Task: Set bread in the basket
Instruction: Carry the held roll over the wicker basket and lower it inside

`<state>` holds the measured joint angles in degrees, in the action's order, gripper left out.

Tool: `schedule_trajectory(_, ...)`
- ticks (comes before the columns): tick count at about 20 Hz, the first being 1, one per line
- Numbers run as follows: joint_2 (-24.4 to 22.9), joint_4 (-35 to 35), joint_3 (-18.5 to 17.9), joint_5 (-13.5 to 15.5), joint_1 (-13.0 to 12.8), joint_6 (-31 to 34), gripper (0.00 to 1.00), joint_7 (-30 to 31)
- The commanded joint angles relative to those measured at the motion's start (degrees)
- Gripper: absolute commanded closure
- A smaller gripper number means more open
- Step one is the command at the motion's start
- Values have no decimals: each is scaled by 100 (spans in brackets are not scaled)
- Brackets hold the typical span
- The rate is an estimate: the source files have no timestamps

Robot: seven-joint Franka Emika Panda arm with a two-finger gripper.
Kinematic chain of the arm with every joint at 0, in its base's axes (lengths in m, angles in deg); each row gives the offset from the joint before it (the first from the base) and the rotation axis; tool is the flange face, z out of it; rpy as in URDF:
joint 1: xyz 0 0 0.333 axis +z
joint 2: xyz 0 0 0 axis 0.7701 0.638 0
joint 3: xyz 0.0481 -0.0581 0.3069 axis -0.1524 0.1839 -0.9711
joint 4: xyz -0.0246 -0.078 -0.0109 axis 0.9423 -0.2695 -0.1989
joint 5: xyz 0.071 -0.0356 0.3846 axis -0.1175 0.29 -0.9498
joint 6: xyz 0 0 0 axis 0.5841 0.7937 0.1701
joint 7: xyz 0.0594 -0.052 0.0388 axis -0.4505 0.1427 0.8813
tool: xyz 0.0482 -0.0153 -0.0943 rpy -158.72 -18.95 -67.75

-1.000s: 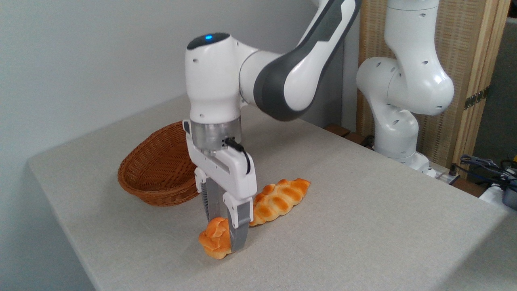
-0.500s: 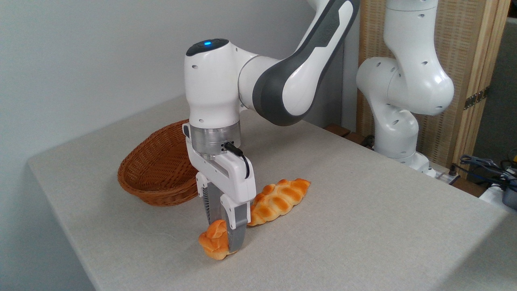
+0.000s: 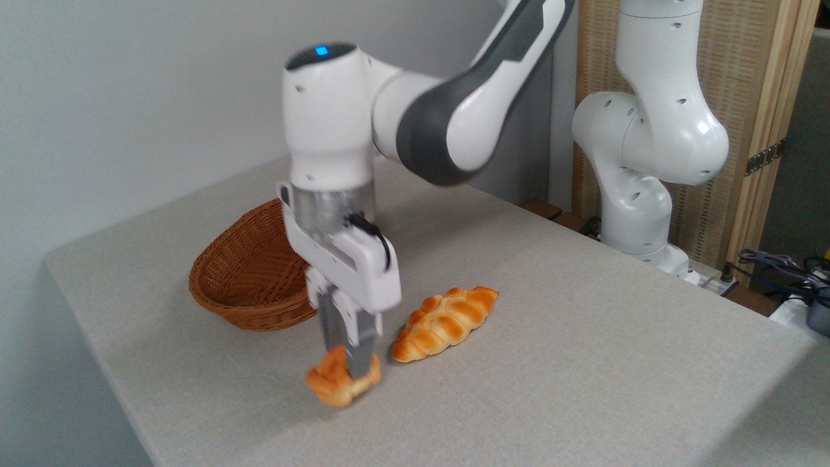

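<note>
The two-finger gripper is clamped on the small, round, golden-orange knotted bun, its grey fingers pinching the bun from both sides. Compared with a second ago, the bun has left the grey cloth-covered table and now hangs just above it, near the table's front-left edge; the arm and bun are blurred, so the lift is under way and drifting left. The longer braided oval loaf is now fully uncovered and lies untouched toward the table's middle. The oval brown woven wicker basket sits empty near the back-left corner. Judging from this, the grasp has held, and what remains is carrying the bun over the basket's rim and releasing it.
</note>
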<state>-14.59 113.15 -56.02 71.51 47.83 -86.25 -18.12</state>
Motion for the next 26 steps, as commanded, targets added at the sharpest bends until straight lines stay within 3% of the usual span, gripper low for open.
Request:
schedule_trajectory(1, 60, -1478, 227, 867, -38, 1583, 72, 308)
schedule_trajectory(3, 51, -1753, 560, 1035, -38, 1947, 72, 747)
schedule_trajectory(6, 130, -1754, 1210, 992, -55, 1904, 71, 1433)
schedule_trajectory(8, 532, -1745, 1440, 1001, -125, 1834, 61, 1487)
schedule_trajectory(10, 797, -1702, 1572, 1001, -178, 1335, 37, 1723)
schedule_trajectory(12, 903, -1675, 1608, 957, -257, 1157, 2, 1970)
schedule_trajectory(23, 904, -1684, 1572, 676, -257, 1131, 0, 1892)
schedule_trajectory(26, 676, -1727, 1459, 230, -257, 1262, 0, 1779)
